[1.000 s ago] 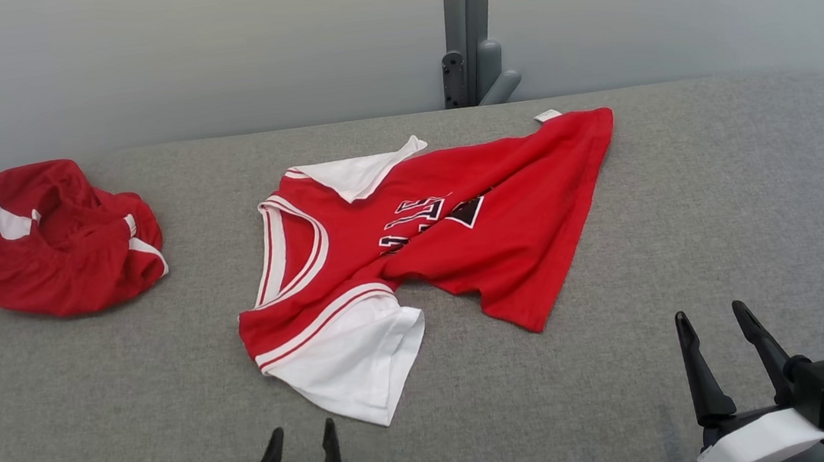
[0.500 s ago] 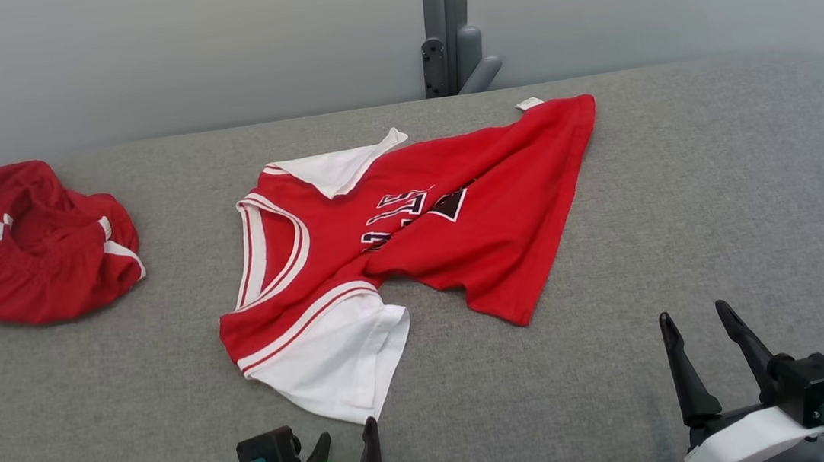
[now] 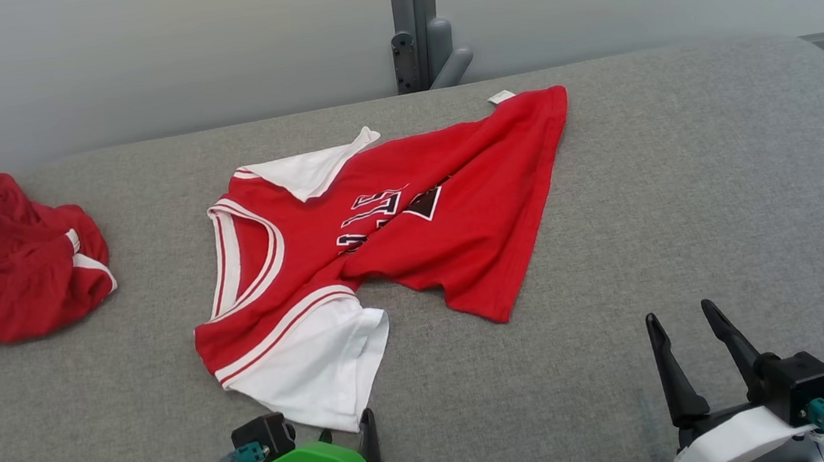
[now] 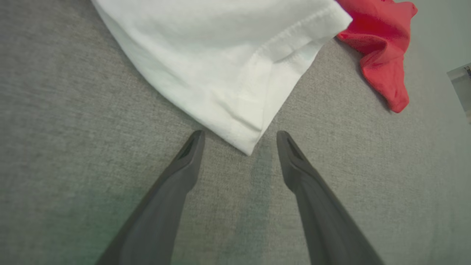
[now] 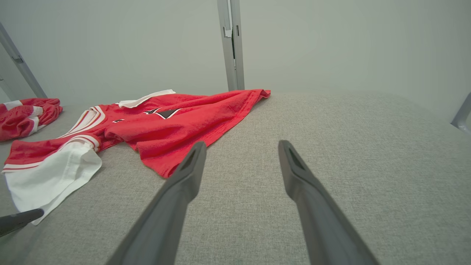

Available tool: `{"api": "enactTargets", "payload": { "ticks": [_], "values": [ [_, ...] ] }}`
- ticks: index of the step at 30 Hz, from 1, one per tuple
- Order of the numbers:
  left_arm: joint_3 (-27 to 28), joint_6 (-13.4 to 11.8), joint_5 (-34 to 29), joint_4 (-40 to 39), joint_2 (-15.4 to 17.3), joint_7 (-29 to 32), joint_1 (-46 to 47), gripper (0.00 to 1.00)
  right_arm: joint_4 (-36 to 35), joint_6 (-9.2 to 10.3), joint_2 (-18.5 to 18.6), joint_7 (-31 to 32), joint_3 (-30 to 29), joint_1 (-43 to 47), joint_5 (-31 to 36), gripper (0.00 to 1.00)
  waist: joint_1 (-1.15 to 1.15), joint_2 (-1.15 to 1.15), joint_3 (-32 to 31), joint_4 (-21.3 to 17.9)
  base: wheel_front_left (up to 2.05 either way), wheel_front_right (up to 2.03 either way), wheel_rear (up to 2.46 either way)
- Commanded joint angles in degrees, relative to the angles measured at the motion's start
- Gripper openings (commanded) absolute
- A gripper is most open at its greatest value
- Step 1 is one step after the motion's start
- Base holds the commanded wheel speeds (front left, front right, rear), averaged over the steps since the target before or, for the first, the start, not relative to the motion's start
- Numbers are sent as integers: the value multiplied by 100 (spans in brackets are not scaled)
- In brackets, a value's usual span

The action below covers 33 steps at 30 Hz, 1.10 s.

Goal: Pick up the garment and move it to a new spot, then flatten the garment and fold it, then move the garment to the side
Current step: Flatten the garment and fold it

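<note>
Left gripper [image 4: 240, 134]: fingers spread wide and empty, tips low over the grey surface [image 3: 682, 179], with the corner of the white sleeve [image 4: 228, 73] just before them.
Right gripper [image 3: 679, 314]: also wide apart and empty, well away from the cloth.
Garment: the red jersey [image 3: 411, 223] lies mid-surface, its body folded over diagonally.
Step, I judge: the next grasp.
To do it well: slide one finger under the sleeve hem, catch both layers, and close before lifting.
Care: leave the other red bundle [image 3: 2, 266] alone.
</note>
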<state>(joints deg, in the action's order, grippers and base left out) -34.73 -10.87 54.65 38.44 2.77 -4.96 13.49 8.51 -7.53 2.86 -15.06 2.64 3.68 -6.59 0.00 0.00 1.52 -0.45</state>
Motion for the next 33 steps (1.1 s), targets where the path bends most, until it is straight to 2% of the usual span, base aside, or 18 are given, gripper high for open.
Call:
{"api": "enactTargets", "payload": {
  "ticks": [1, 2, 6, 7, 8, 9, 14, 19, 24, 33],
  "values": [
    [-42, -34, 188, 96, 22, -24, 59, 93, 12, 9, 6, -18, 8, -61, 28, 100, 0, 0, -7, -36, 0, 0, 0],
    [-60, -21, 280, 108, 22, -63, 87, 89, 10, 8, 6, -18, 10, -53, 28, 100, 0, 0, -9, -50, 0, 0, 0],
    [-192, -44, 553, 208, 20, -282, 231, 43, 9, 8, 6, -18, -1, -27, 49, 100, 0, 0, -15, -74, 0, 0, 0],
    [-225, -47, 593, 255, 22, -344, 270, 40, 10, 8, 5, -18, -1, -19, 54, 100, 0, 0, -14, -75, 0, 0, 0],
    [-258, -35, 647, 305, 22, -387, 303, 7, 16, 8, 5, -17, 6, -10, 58, 100, 0, 0, -17, -72, 0, 0, 0],
    [-306, -19, 692, 354, 23, -437, 332, 0, 28, 8, 5, -18, 22, -6, 59, 100, 0, 0, -19, -67, 0, 0, 0],
    [-489, 92, 806, 481, 22, -771, 530, 0, 180, 8, 5, -18, 145, -81, 5, 100, 0, 0, -31, 13, 0, 0, 0],
    [-537, 242, 461, 488, 45, -993, 704, 0, 620, 8, 7, -18, 293, -308, -823, 100, 0, 0, -33, 259, 0, 0, 0],
    [-23, 254, -78, 15, 163, -1022, 531, 0, 1482, 8, 12, -16, 488, -830, -1388, 100, 0, 0, 7, 629, 0, 0, 0],
    [692, 212, -761, -1005, 196, -1017, -188, 0, 3036, 7, 8, 47, 667, -1851, -1510, 100, 0, 0, 107, 1105, 0, 0, 0]
  ]
}}
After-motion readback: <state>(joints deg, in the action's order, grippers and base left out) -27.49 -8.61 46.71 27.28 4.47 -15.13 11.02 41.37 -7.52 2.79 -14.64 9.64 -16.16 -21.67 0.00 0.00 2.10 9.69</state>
